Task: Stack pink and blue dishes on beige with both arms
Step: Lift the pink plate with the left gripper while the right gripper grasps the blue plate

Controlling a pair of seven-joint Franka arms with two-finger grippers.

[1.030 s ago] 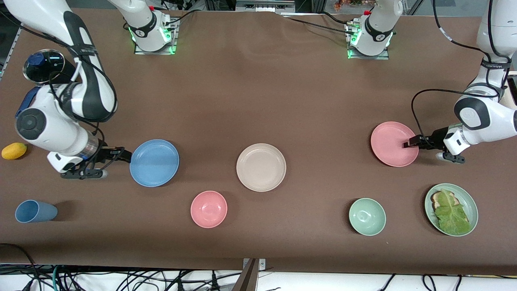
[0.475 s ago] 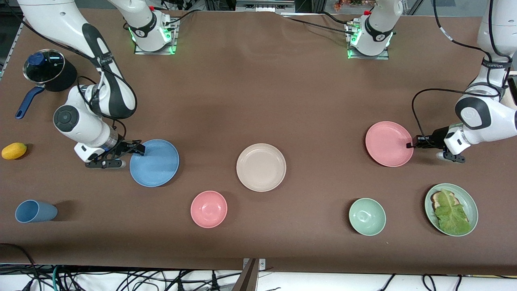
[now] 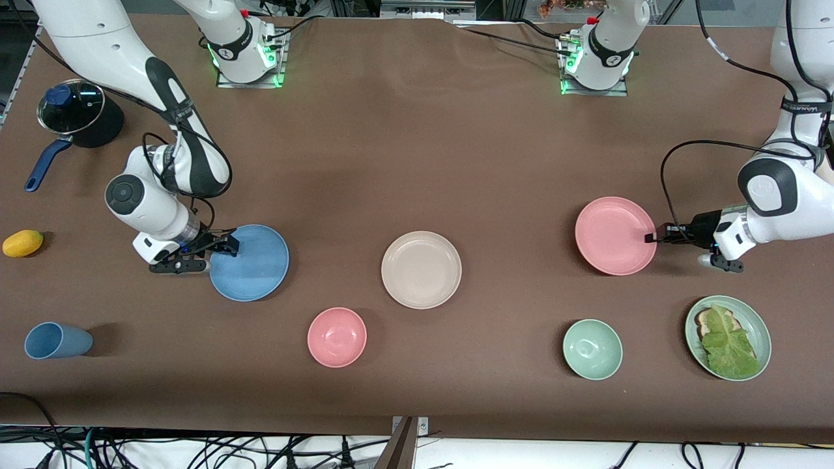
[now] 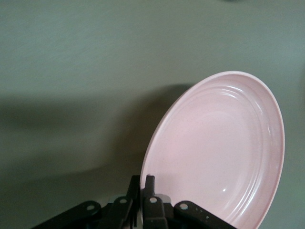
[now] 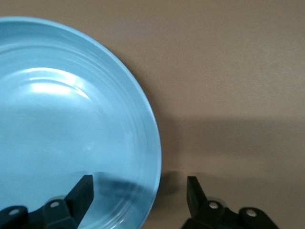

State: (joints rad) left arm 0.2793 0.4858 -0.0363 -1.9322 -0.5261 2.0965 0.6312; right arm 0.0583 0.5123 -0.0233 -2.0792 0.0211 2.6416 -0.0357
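Observation:
The pink plate (image 3: 612, 236) is toward the left arm's end of the table. My left gripper (image 3: 651, 238) is shut on its rim. In the left wrist view the pink plate (image 4: 219, 148) tilts above its shadow, with the left gripper (image 4: 144, 183) pinching its edge. The blue plate (image 3: 249, 262) lies flat toward the right arm's end. My right gripper (image 3: 225, 246) is open at its rim. In the right wrist view one of the fingers (image 5: 83, 188) is over the blue plate (image 5: 71, 124) and the other is outside its rim. The beige plate (image 3: 421, 269) sits bare between them.
A pink bowl (image 3: 337, 337) and a green bowl (image 3: 592, 349) sit nearer the camera than the plates. A pale green plate (image 3: 759, 326) holds bread and lettuce. A blue cup (image 3: 57, 341), a yellow fruit (image 3: 23, 243) and a lidded pot (image 3: 79, 114) stand at the right arm's end.
The right gripper has moved in from beside the blue plate until it straddles its rim. The left gripper has carried the pink plate a little toward the beige plate.

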